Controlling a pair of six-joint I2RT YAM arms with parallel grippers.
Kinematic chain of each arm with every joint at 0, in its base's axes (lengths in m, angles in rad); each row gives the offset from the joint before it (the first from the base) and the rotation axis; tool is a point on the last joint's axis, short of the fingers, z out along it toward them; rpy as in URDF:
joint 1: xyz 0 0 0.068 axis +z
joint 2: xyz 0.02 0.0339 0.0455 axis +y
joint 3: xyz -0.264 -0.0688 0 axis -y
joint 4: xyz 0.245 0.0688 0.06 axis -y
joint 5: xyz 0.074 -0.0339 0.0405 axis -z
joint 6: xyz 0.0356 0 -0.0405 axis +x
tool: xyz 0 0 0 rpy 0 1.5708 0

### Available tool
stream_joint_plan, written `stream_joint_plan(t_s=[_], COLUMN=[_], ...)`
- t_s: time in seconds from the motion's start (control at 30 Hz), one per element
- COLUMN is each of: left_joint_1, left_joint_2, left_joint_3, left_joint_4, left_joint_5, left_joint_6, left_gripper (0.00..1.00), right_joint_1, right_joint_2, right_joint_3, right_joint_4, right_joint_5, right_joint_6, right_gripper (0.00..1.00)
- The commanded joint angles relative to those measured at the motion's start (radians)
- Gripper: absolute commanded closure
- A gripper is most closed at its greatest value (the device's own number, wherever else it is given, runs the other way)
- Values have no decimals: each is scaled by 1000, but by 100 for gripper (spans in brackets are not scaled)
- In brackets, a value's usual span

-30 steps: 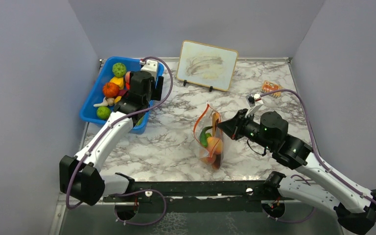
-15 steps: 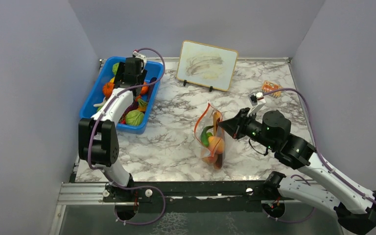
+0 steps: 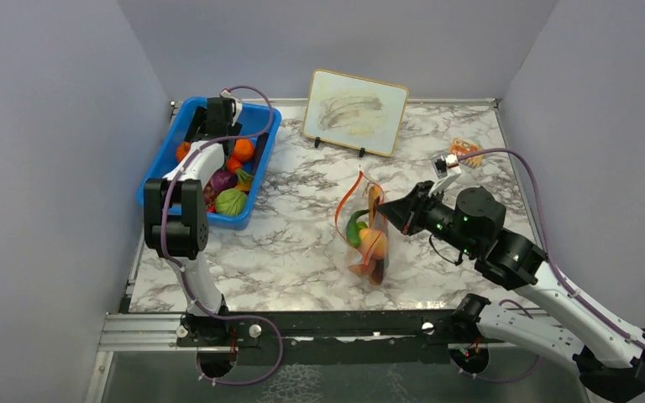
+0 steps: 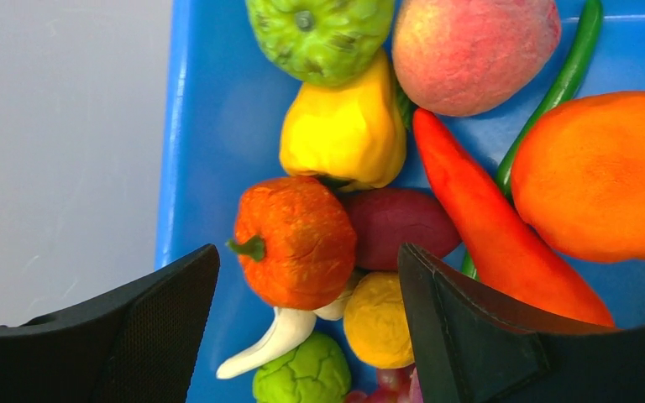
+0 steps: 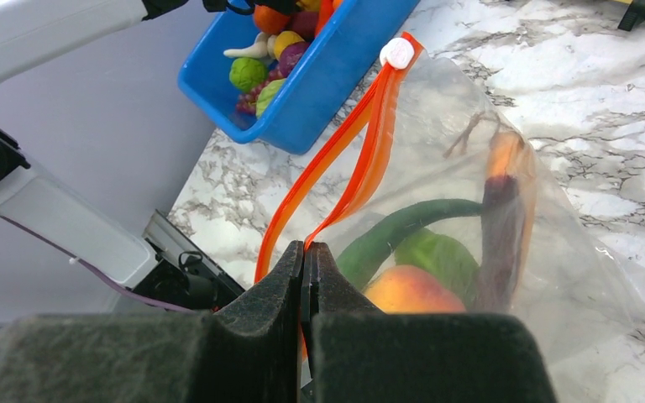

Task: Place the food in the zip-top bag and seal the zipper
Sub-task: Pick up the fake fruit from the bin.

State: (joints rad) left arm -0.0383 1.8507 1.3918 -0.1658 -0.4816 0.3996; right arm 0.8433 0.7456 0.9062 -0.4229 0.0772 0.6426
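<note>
Hovering above the bin at the desk's 10 o'clock corner, the left claw is seen spread wide, with nothing held; whether a finger grazes any piece cannot be told. In the left wrist view a ridged orange piece is framed between the two fingers, a little nearer the 9 o'clock one, its green stem turned to 9 o'clock. It is roundish, so no long axis need be matched. A purple piece is pressed against it at 3 o'clock, a yellow pepper at 12 o'clock and a white stalk at 6 o'clock, so a neighbour could be caught in the closing, it is judged. A straight descent is what the pick appears to call for. The bag is stood upright near the desk's middle, at about 4 o'clock from the bin and well apart from it, with some food already inside. Its mouth is held agape by the right claw, pressed together on one side of the zipper, the slider being parked at the far end. The bin is served by the left arm, being the nearer; the bag by the right.
</note>
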Motion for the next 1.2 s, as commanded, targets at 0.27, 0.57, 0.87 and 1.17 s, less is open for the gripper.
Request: stream_joint_plan(t_s=[0.27,0.57,0.87,1.17], left_joint_1=[41,46,68,59], left_joint_2=[60,106,132,63], left_joint_3=[25,37,30,28], left_joint_4=[50,46,39,24], left_joint_5=[-46,-66,-61,-43], left_joint_6=[44,41,24,29], left_gripper=[22,22,33,57], right_joint_1=[5,5,5,5], right_joint_2=[-30,-45,-78,-72], right_joint_3=[18,20,10,7], right_joint_4=[9,9,-21,-13], right_joint_5=[19,35,64,62], right_joint_6=[-1,-8,-12,-12], right_gripper=[99,99,99,99])
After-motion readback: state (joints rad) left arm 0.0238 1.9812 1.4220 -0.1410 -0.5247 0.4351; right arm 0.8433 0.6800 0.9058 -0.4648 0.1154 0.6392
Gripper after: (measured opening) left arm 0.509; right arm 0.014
